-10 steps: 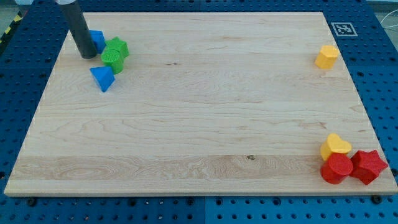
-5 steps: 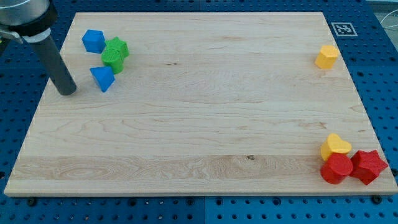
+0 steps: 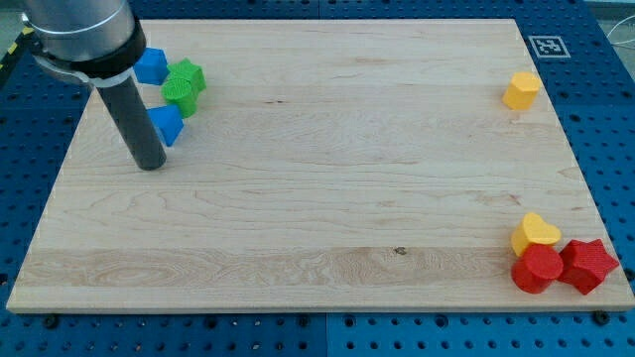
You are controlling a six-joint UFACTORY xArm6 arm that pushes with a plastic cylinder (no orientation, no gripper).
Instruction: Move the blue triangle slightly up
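The blue triangle (image 3: 168, 124) lies near the board's upper left, partly hidden by my rod. My tip (image 3: 150, 164) rests on the board just below and slightly left of the triangle, close to its lower edge. Right above the triangle sit a green cylinder (image 3: 180, 95) and a green star (image 3: 189, 75), touching each other. A blue block (image 3: 151, 65) lies at the view's top left, next to the green star.
A yellow block (image 3: 521, 89) sits at the upper right. At the lower right a yellow heart (image 3: 536, 232), a red cylinder (image 3: 538, 268) and a red star (image 3: 587, 265) cluster near the wooden board's (image 3: 317, 198) edge.
My tip swung from beside the blue block, down the left side, then right, to just below the blue triangle. The blocks have not moved.
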